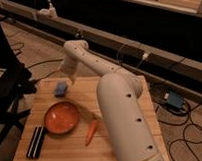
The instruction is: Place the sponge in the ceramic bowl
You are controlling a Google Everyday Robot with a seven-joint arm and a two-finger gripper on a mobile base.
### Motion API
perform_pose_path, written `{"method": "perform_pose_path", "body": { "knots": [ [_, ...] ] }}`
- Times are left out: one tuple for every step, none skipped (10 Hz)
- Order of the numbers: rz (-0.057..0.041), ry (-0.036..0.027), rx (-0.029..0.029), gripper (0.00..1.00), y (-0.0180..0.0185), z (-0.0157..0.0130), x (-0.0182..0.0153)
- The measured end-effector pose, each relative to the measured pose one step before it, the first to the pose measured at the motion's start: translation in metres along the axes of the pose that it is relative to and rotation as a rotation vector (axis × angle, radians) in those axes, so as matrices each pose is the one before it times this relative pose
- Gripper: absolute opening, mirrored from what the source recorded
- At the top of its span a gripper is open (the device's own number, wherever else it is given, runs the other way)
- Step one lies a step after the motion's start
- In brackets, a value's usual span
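So the sponge (61,88) is sitting flat on the desk (67,148), over on the far-left part, just beyond the far rim of the ceramic bowl (61,119) but not touching it. The bowl is lying open side up nearer the camera and I'm not seeing anything inside it, so the sponge isn't where the task wants it. The gripper (69,77) is hanging well above the sponge, a touch to its right and far side, with the big white arm (120,109) reaching across from the near right. I can't tell whether the jaws are open or closed, but they're not touching the sponge. My guess is it's coming in from above like that because the sponge is low and soft, so a top-down grab is the easy way, and the bowl being right next door means only a short carry toward the near side. A carrot (91,132) is lying right of the bowl and a black flat thing (35,142) is sitting at the near-left, both out of the way.
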Motion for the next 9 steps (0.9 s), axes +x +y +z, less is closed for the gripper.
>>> {"method": "perform_pose_path", "body": {
  "knots": [
    [-0.00222,-0.00138,0.00153,0.75,-0.00075,0.00003,-0.00061],
    [0.00074,0.00042,-0.00015,0.75,0.00043,-0.00020,0.00033],
    [-0.00024,0.00040,-0.00052,0.75,0.00013,0.00016,0.00009],
    [-0.00093,0.00006,0.00106,0.75,0.00011,0.00160,0.00054],
    [-0.02010,-0.00341,-0.00214,0.75,-0.00170,0.01094,-0.00017],
    [-0.03125,-0.00964,-0.00016,0.75,-0.00603,0.01164,-0.00291],
    [-0.03294,-0.02166,-0.01197,0.75,-0.00224,0.01298,-0.00552],
    [-0.02014,-0.01321,-0.00460,0.75,0.00056,0.00720,-0.00124],
    [-0.01302,-0.01768,-0.00896,0.75,0.00438,0.00664,-0.00175]
  ]
}}
